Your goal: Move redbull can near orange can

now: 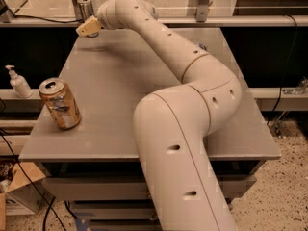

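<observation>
Claw [89,28] (state can't tell) at grey table [115,95] far-left corner beside slim silver redbull can [84,7], likely lining up grasp.

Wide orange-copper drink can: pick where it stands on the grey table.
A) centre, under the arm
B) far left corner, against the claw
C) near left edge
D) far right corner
C: the wide orange-copper drink can stands at the near left edge of the grey table, well apart from the claw, which is at the far left corner near the slim silver can.
</observation>
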You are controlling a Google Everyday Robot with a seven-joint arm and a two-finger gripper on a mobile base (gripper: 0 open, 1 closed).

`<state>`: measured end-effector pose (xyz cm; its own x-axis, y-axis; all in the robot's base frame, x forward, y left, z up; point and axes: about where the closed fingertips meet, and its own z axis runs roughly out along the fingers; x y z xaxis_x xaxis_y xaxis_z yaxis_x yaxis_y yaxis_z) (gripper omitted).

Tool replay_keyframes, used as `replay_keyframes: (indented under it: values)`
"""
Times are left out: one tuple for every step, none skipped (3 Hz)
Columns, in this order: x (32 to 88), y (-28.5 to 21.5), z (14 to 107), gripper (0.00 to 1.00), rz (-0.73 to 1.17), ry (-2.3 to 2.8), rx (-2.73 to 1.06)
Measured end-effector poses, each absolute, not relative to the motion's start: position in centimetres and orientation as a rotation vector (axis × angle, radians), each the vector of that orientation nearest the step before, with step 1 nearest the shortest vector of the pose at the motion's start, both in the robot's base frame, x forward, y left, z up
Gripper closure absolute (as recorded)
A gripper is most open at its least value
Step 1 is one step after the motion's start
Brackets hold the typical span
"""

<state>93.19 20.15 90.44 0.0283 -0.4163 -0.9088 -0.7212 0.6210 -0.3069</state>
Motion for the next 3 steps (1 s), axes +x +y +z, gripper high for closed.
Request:
replay_keyframes:
  values:
    - [93.36,20.60,90.24,0.00,0.362,1.582,-0.964]
    - [93.47,20.96,90.22,0.00,0.385,1.569,-0.978]
    - [93.52,21.13,90.31,0.00,0.369,1.566,-1.001]
